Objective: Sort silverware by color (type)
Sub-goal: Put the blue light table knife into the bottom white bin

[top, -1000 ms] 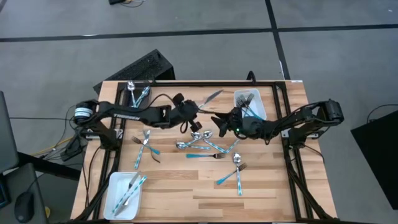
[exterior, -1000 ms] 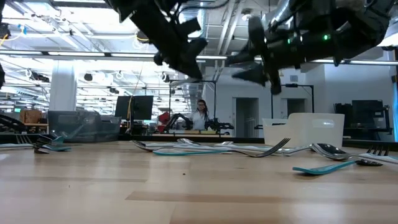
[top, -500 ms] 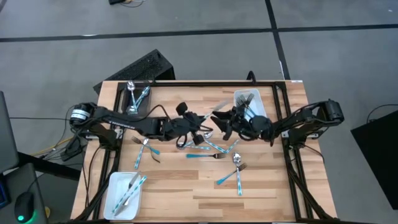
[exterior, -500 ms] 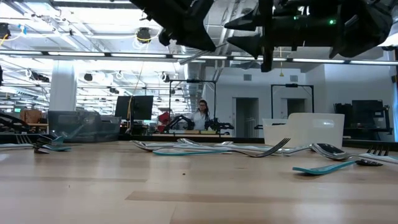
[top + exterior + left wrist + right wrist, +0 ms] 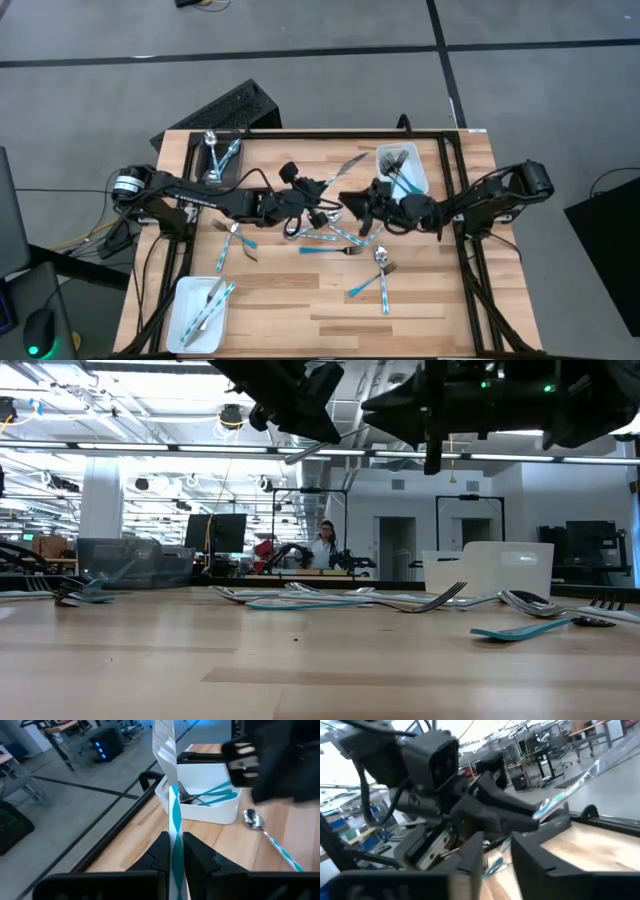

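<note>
- Teal-handled knife [image 5: 171, 795] is clamped by its handle between the left gripper [image 5: 316, 187] fingers, blade pointing up and away, above the table's middle.
- Right gripper [image 5: 352, 201] hovers just beside it, fingers slightly apart, holding nothing.
- More silverware [image 5: 330, 235] lies scattered on the wooden table [image 5: 290, 300] below.

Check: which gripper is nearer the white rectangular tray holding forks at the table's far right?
Right. The right gripper hovers just beside the white tray of forks, toward the table's middle. The left gripper, shut on a teal-handled knife, sits farther toward the middle.
</note>
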`<state>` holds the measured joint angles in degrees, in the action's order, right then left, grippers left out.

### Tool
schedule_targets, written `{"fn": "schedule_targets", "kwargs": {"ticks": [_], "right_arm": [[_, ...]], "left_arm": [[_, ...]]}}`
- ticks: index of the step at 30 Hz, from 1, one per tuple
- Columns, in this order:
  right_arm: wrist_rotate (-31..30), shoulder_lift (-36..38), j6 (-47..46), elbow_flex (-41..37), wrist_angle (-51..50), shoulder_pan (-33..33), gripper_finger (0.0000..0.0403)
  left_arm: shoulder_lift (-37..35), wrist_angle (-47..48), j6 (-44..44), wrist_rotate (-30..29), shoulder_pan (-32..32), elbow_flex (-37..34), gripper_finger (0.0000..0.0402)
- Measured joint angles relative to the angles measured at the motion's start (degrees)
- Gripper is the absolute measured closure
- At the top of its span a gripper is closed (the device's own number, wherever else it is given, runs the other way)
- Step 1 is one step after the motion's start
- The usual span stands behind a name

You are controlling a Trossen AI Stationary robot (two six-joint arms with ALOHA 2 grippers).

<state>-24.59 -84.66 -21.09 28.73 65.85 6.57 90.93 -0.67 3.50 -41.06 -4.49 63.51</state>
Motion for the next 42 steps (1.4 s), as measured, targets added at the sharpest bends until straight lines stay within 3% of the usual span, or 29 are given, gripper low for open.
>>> {"fn": "schedule_targets", "kwargs": {"ticks": [6, 9, 13, 16, 18, 22, 24, 25, 30, 32, 38, 42], "right_arm": [[-9.91, 0.0, 0.14, -0.02, -1.42, 0.07, 0.0166], [-8.02, 0.0, 0.14, 0.0, 1.35, -1.97, 0.0129], [-4.2, 0.0, 0.11, 0.0, 4.15, -4.03, 0.0122], [-3.99, 0.0, -0.06, 0.0, 3.97, -4.56, 0.0149], [-3.97, 0.0, 0.02, 0.0, 3.82, -4.86, 0.0187], [-3.68, 0.0, 4.32, 0.0, 1.79, -4.85, 0.0306], [-2.62, 0.04, 7.35, 0.07, 1.43, -4.64, 0.0369], [-1.99, 0.04, 9.48, 0.16, 1.17, -4.52, 0.0381], [5.89, 0.04, 12.6, 3.28, -7.09, -5.61, 0.0383], [10.14, 0.04, 12.83, 6.42, -13.87, -6.38, 0.0383], [20.78, 0.04, 14.82, 16.85, -37.29, -7.64, 0.0383], [25.25, -0.02, 16.84, 20.41, -39.52, -7.03, 0.0384]], "left_arm": [[-0.21, -0.55, 0.07, 3.21, -0.2, 0.02, 0.0385], [-0.21, -0.48, -0.05, 3.65, -0.73, 0.0, 0.0385], [-0.21, -0.35, -0.71, 3.71, -1.3, 0.02, 0.0385], [-0.21, -0.2, -0.72, 3.87, -1.29, 0.02, 0.0385], [-0.21, 0.18, -0.72, 4.41, -1.24, 0.01, 0.0385], [-0.21, 1.22, 0.01, 5.44, -1.31, 0.02, 0.0384], [-0.19, 2.63, -0.02, 8.51, -1.17, 0.02, 0.0378], [-0.15, 3.03, -0.01, 10.73, -0.84, 0.02, 0.0373], [-0.19, 7.79, 1.07, 14.99, -0.18, 0.02, 0.0332], [-0.19, 7.92, 0.83, 15.25, -0.28, 0.02, 0.0315], [-0.2, 7.78, -2.62, 24.3, -0.28, 0.02, 0.0285], [-0.31, 9.43, -2.44, 24.02, -0.32, 0.04, 0.0283]]}}
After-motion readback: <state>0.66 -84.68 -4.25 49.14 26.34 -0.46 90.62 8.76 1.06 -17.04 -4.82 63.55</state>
